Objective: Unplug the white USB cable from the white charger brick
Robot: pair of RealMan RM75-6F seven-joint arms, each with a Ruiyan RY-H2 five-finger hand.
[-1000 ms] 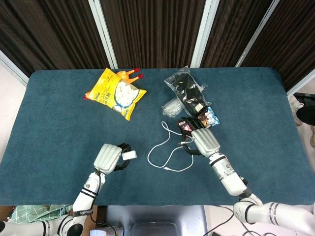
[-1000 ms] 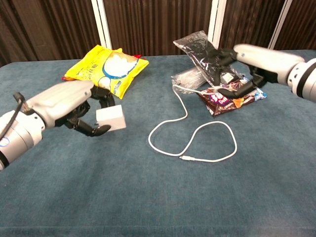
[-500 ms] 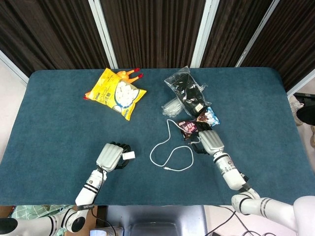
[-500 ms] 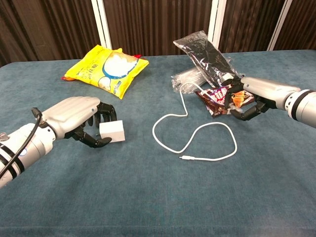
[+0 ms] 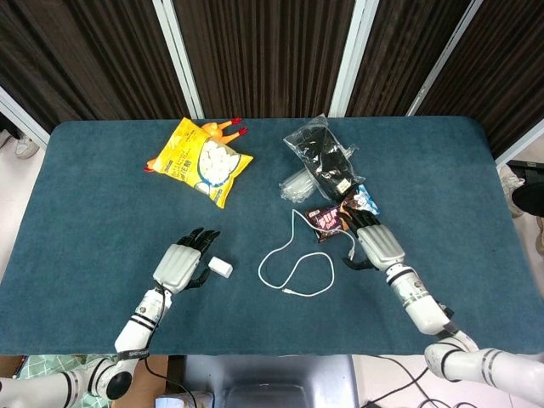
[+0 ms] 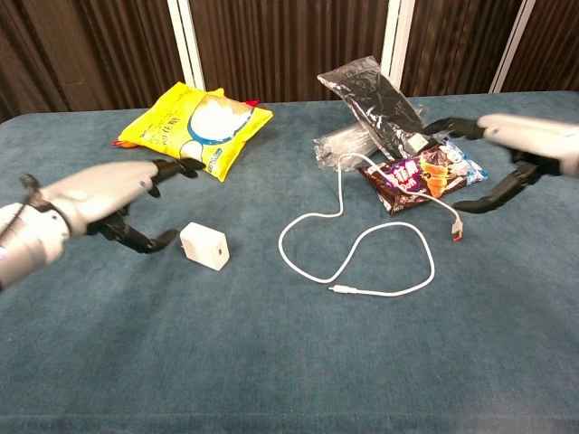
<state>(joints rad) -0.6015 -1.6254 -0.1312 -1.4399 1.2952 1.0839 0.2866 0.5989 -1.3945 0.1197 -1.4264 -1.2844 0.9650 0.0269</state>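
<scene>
Already the cable [image 6: 348, 244] and the brick [image 6: 204, 246] lie well apart on the tabletop [image 5: 102, 204], so the unplugging looks done and the step in hand seems to be letting go and drawing clear. To do that well, each hand should lift straight up and back, fingers wide, so nothing snags the plug or nudges the brick.

The left hand [image 5: 180, 263] sits just beside the brick with its fingers [image 6: 167, 167] spread and released, holding nothing. The right hand [image 5: 376, 244] hovers near the cable's far end, fingers open; its lower fingertip is close to the plug [image 6: 457, 233], and I cannot tell whether it touches.

The brick is a small white block with rounded edges, lying flat on the blue cloth at the left. The cable is thin and white, running from beside the snack packet [image 6: 418, 177] down through a loose loop to a small connector [image 6: 340, 289] at its near end, while the larger plug lies off to the right.
</scene>
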